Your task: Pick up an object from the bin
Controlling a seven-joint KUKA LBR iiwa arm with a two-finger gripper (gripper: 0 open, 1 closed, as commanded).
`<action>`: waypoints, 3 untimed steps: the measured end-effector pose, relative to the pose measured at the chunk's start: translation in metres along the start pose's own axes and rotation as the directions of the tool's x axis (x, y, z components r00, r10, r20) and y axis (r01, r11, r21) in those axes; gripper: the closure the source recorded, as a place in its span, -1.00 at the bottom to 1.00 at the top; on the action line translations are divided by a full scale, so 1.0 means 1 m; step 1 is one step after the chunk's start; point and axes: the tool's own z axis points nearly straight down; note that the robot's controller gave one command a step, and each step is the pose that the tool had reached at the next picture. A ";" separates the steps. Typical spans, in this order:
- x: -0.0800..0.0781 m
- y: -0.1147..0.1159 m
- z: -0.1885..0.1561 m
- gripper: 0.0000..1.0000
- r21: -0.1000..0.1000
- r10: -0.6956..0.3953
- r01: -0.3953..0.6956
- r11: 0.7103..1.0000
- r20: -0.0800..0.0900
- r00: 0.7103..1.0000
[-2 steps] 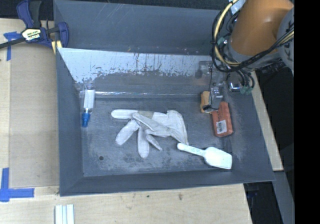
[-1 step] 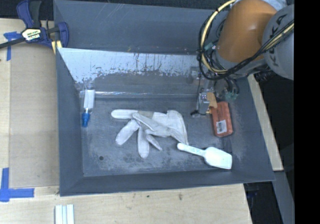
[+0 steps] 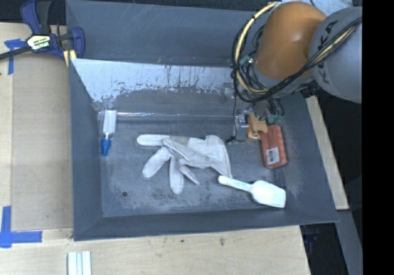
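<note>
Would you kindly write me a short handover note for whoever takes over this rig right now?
The gripper is low at the right of the bin, between the white glove and the red-brown block; grip state unclear.
The white scoop lies front right, the blue-capped tube by the left wall.
Done: nothing picked; all four lie on the floor.
Left: grasp one, lift it out.

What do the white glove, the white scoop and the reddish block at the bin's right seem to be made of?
Glove: soft fabric or thin rubber, matte; it lies limp and creased. Scoop: probably hard plastic, smooth, with a rigid moulded shape. Reddish block: unclear, perhaps a wrapped or plastic bar; a pale label shows at one end.
</note>
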 end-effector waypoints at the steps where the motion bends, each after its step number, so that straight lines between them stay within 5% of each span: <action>1: 0.011 0.026 0.049 -1.00 0.000 -0.046 0.046 0.999 0.000 0.999; 2: 0.019 0.042 0.082 1.00 -0.001 -0.181 0.181 0.983 -0.003 0.983; 3: 0.019 0.042 0.082 1.00 -0.001 -0.181 0.181 0.983 -0.003 0.983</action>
